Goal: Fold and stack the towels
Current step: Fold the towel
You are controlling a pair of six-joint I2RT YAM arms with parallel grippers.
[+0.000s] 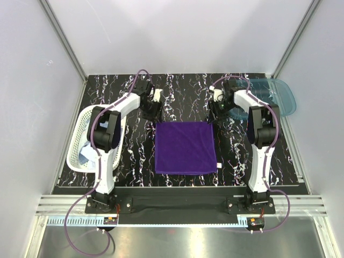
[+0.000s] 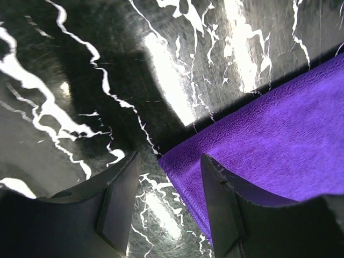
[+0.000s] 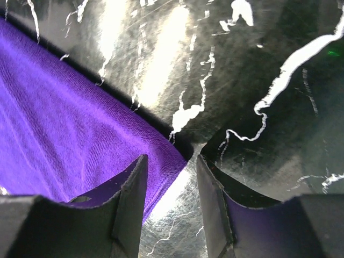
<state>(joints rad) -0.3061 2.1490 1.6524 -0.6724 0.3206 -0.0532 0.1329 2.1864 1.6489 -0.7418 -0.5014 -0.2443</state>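
Black white-veined marble tabletop (image 1: pixel 188 86), plain pale walls (image 1: pixel 177 32) around

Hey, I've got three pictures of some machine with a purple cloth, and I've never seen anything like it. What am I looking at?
A robotic left arm and right arm are bolted to the near edge of a black marbled table. The wide picture looks down from above and behind them. The other two come from a camera on each wrist, looking along its fingers. A purple towel lies flat between the arms. A white basket sits at the left and a teal bin at the far right. The left gripper and right gripper each hang open at a far corner of the towel. Nothing is held.
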